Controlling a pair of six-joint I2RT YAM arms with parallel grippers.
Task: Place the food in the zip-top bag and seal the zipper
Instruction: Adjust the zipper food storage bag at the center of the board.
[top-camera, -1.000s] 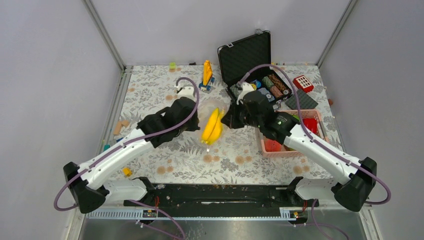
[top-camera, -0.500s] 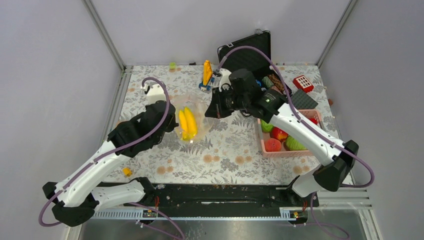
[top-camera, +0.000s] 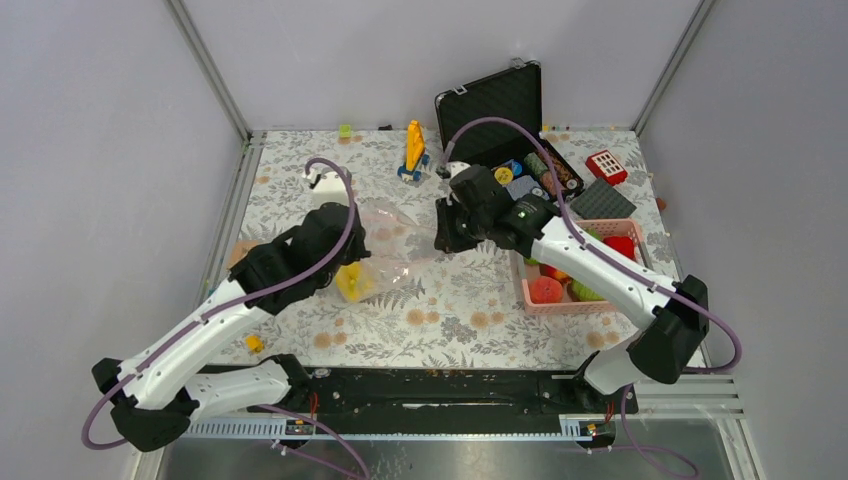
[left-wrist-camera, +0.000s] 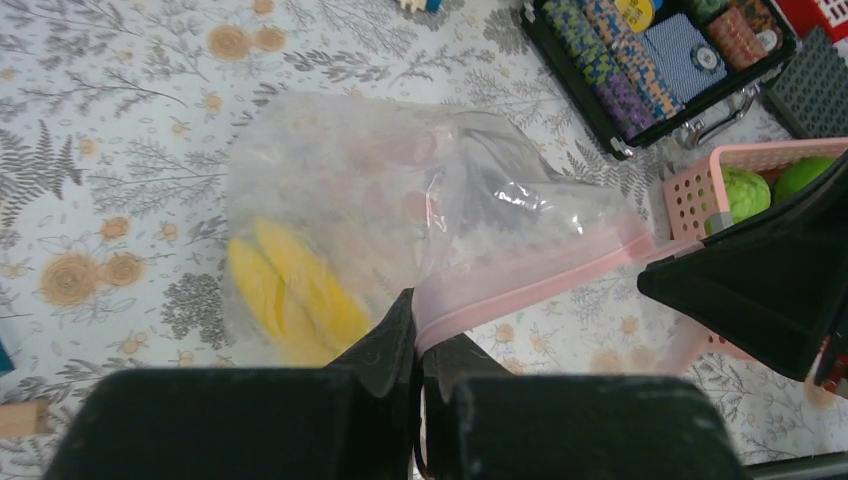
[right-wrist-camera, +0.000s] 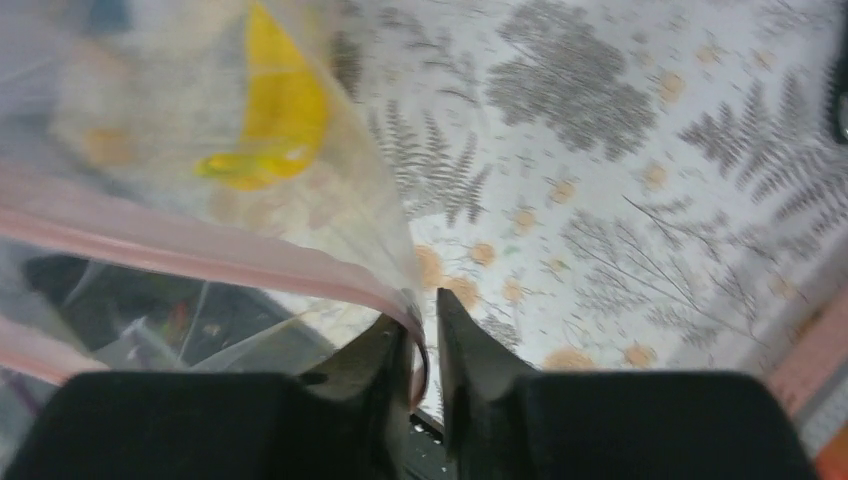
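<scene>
Pinching, left gripper (left-wrist-camera: 418, 320): jaws are clenching hard on the left end of the zipper (left-wrist-camera: 540, 280), with film bunching between the fingers.
Jaws, right gripper (right-wrist-camera: 428, 320): fingers are sitting at the strip's right end. A slim gap is showing between them and the pink edge is curling into it. I cannot tell whether they are gripping it or letting it go.
Position, zip-top bag (left-wrist-camera: 400, 180): it is hanging between the two grippers over the left-middle of the table (top-camera: 470, 310), with the strip running left to right and the belly sagging below it.
Food inside: yellow bananas (left-wrist-camera: 290, 290) are lying in the low left corner of the bag.
Food outside: green pieces (left-wrist-camera: 745, 190) and a red piece (top-camera: 545, 290) are waiting in the pink basket (top-camera: 590, 305) to the right, so loading is looking far from done.
Handling, bag: the film is looking thin, limp and slick, and is holding no shape of its own. The strip is the only stiffer part, so holds near its two ends are looking safest.
Handling, food: the pieces are looking light, hard, smooth and rounded, so likely rolling. A grasp across the narrow waist should be suiting them.
Risk: bananas are weighting one side, so the strip may be slipping out of a loose pinch.
</scene>
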